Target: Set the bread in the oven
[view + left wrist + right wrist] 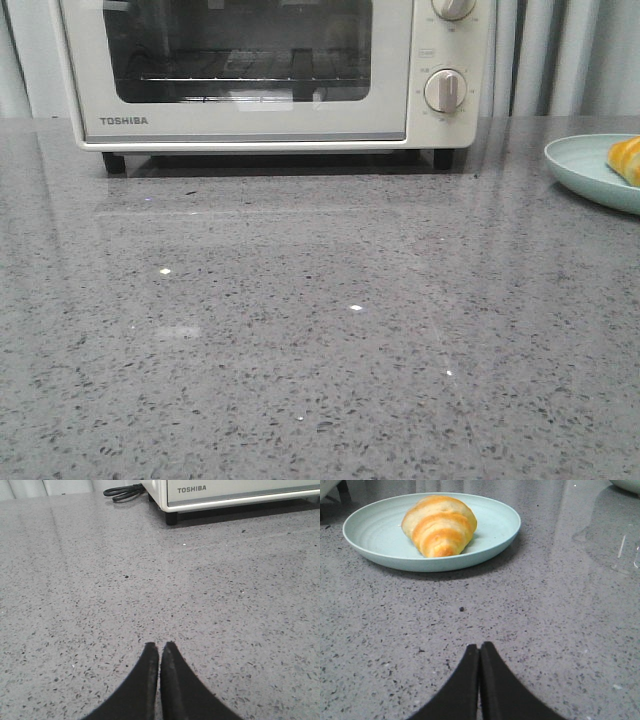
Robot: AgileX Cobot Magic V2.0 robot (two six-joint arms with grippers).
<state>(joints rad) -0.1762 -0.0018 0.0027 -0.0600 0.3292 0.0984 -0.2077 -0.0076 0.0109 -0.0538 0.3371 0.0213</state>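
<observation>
Resting over bare grey tabletop, left pincer has tips pressed together, holding nothing; oven at its 1 o'clock, door shut. Right pincer likewise together, empty. Bread lies on pale green plate at right pincer's 11 o'clock, near, one tapered end pointing toward pincer, long axis roughly along approach. In front view plate sits at tabletop's 3 o'clock, right of oven. Right arm judged nearer; door needs opening first.
</observation>
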